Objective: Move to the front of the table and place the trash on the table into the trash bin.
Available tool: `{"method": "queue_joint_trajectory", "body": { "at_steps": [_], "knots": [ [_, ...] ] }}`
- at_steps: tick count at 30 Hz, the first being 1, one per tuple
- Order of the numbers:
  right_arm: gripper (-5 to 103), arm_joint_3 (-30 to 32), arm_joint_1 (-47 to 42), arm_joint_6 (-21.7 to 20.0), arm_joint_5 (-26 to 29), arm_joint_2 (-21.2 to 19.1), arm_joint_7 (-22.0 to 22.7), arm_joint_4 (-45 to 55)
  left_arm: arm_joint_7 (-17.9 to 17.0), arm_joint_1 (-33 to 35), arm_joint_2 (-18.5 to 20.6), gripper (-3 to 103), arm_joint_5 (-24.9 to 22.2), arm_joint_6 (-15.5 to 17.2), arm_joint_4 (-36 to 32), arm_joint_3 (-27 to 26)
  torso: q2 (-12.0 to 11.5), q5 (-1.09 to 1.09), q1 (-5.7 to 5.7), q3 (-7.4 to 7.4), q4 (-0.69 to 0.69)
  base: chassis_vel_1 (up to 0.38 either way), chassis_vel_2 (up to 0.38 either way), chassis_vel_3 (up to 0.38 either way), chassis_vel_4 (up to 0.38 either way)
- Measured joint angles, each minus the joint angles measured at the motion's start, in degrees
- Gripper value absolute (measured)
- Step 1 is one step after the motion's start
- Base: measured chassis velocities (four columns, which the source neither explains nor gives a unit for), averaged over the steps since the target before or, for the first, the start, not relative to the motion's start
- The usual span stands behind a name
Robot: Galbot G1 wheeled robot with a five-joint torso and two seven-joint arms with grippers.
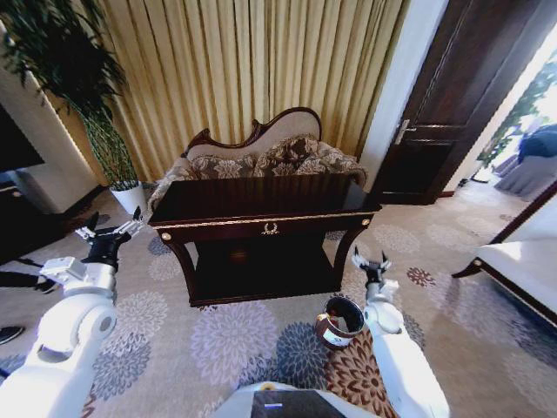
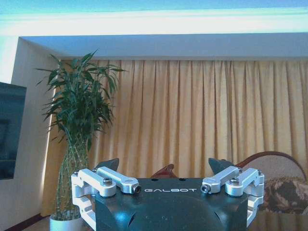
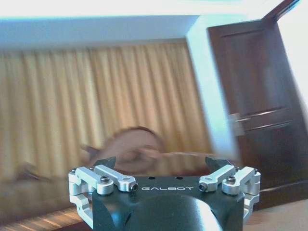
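before table [image 1: 261, 225]: both claws raised, open, empty.

White-armed robot with black and silver grippers

Smooth white rounded arms; left gripper [image 2: 163, 168] and right gripper [image 3: 161, 166] share dark bodies marked GALBOT, silver linkages with dark screws, and black fingertips [image 2: 109, 164].
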Motion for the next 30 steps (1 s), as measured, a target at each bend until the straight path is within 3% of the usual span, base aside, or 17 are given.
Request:
{"method": "queue_joint_trajectory", "body": {
  "at_steps": [2, 6, 10, 18, 30],
  "knots": [
    [100, -2.43, -2.43, -2.25, 1.73, -0.61, -0.02, 8.14, 0.19, 0.26, -0.05, 100, -0.16, -0.11, -0.56, -0.21, 0.0, 0.0, -0.01, 0.0, 0.02, 0.0, 0.0, 0.0, 0.0],
    [100, -5.24, -5.75, -4.41, 1.57, -1.71, -0.02, 15.13, 1.13, 0.72, -0.1, 100, -0.19, -0.19, -1.34, -0.69, 0.0, 0.0, 0.0, -0.01, 0.01, 0.0, 0.0, 0.0, 0.0],
    [100, -7.74, -10.69, -7.89, 0.58, -3.77, -0.01, 22.7, 4.6, 1.72, -0.36, 100, 0.16, -1.06, -1.89, -1.28, 0.01, 0.0, 0.0, -0.01, 0.0, 0.0, 0.0, 0.0, 0.0],
    [100, -6.52, -13.2, -10.16, -0.59, -8.04, 0.0, 25.69, 7.8, 2.03, -0.3, 100, 1.47, -1.09, -1.52, -0.67, -0.01, 0.02, 0.0, 0.01, 0.01, 0.0, 0.0, 0.0, 0.0],
    [100, -5.91, -14.76, -12.1, -0.59, -9.15, -0.02, 28.16, 7.91, 1.31, -0.83, 100, 2.5, -0.96, -1.12, 0.55, -0.01, 0.01, 0.01, 0.01, 0.0, 0.001, -0.003, -0.001, 0.004]
  ]
}}
